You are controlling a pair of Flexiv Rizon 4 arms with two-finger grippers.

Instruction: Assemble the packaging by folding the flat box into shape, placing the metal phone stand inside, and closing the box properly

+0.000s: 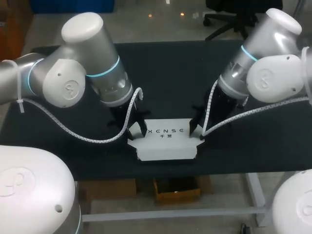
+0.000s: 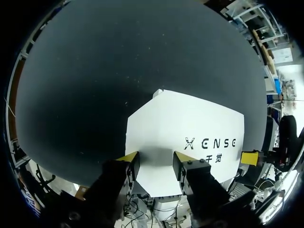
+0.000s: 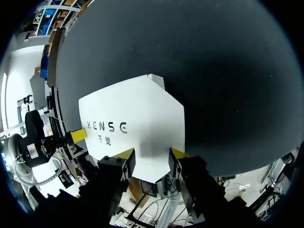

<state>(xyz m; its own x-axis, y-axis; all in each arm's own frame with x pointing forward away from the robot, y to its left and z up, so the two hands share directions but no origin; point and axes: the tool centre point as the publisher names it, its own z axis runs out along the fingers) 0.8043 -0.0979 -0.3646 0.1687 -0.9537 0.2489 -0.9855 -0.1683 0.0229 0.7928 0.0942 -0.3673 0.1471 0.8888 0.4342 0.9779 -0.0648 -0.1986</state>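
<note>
- Folded box (image 1: 165, 141) is standing printed side up on the black table (image 1: 170, 73), spanning between the two grippers.
- It is smooth white cardboard, thin, with its small end flaps tilting up.
- Left gripper (image 2: 155, 161) is sitting spread over one end flap, which lies between its fingers.
- Right gripper (image 3: 151, 159) is sitting the same way at the opposite end, also spread.
- Likely working both ends at once, so the light card isn't sliding on the matte top.
- Phone stand isn't showing in any view.

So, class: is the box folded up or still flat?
Largely folded up: the box stands raised on the table, printed panel facing up.
</note>
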